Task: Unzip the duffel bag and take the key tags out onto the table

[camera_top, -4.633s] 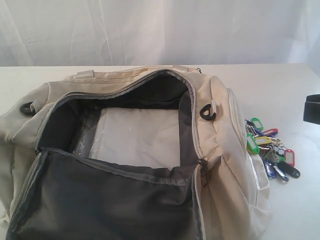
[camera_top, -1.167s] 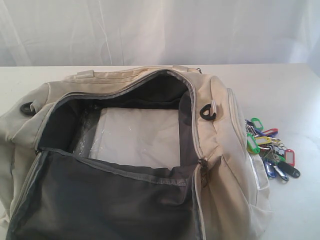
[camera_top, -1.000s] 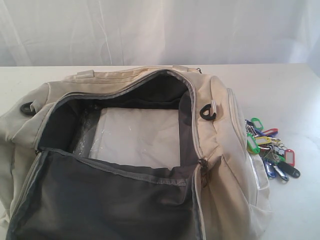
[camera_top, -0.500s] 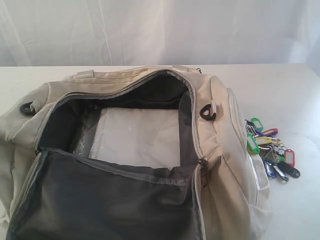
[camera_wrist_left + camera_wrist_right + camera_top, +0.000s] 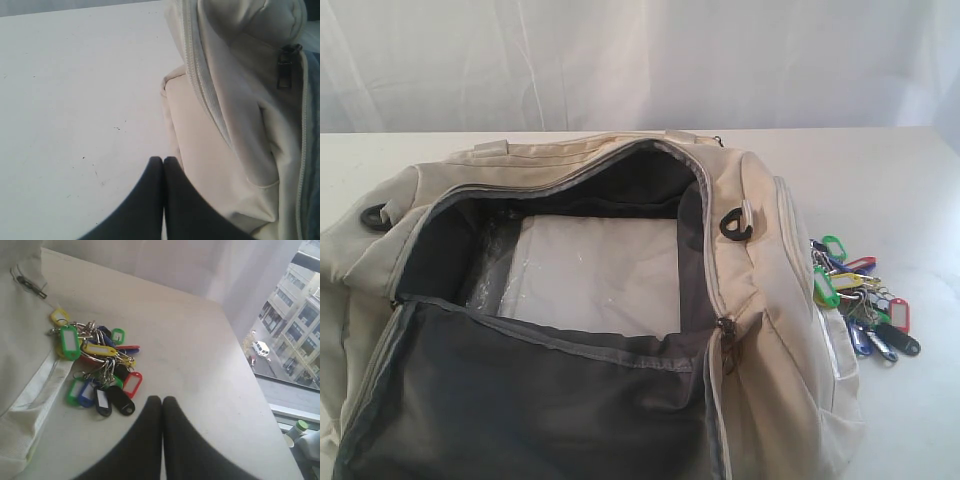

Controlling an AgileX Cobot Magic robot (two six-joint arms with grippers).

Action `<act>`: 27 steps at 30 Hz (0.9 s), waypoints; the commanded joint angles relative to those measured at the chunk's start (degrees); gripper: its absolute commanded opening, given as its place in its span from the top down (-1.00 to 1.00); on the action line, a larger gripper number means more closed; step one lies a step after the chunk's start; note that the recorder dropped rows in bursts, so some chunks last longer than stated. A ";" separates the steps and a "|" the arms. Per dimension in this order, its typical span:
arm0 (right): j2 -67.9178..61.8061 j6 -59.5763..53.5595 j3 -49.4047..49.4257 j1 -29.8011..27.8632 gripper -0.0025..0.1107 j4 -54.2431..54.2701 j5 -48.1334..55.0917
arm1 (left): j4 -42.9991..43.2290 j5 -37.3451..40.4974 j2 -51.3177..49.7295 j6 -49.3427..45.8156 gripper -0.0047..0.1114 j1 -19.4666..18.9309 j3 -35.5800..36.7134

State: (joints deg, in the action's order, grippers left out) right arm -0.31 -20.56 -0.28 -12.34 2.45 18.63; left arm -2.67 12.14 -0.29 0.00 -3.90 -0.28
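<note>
- White curtain [image 5: 620, 60] hangs behind a wide white table [image 5: 900, 170] in the exterior view.
- That view alone looks into the duffel bag [image 5: 770, 300]. It lies on the table with its top unzipped and its flap folded toward the camera. Inside are dark grey lining [image 5: 520, 400] and a pale flat panel [image 5: 590, 270] on the floor of the bag.
- A black D-ring [image 5: 735, 225] sits at the bag's right end and another at its left end.
- The key tags [image 5: 860, 300] lie on the table just beside the bag's right end, outside it. They form one bunch of green, blue, red, yellow and black.
- Only the wrist views show the grippers.
- In the left wrist view the left gripper [image 5: 163, 161] has its dark fingers pressed together, with nothing between them. It is over bare table, just beside the bag's cream side.
- This view also shows a grey zipper line and a dark metal zipper pull [image 5: 285, 67] close up.
- In the right wrist view the right gripper [image 5: 162, 400] is likewise closed tip to tip and empty. It is near the key tags but apart from them.
- From here the tags' metal rings and white label inserts can be made out, with the bunch close against the bag's side.
- Beyond the table edge this view takes in a window [image 5: 295, 315] with buildings and a white vehicle on a street.
</note>
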 commanded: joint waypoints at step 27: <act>0.31 18.91 0.28 2.08 0.96 0.24 -0.51 | -0.48 -0.17 0.29 0.00 0.92 -2.82 0.28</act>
State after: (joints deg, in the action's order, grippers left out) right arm -0.31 -1.98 -0.28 -11.37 2.66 18.74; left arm -2.67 12.14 -0.29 0.00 -6.50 -0.28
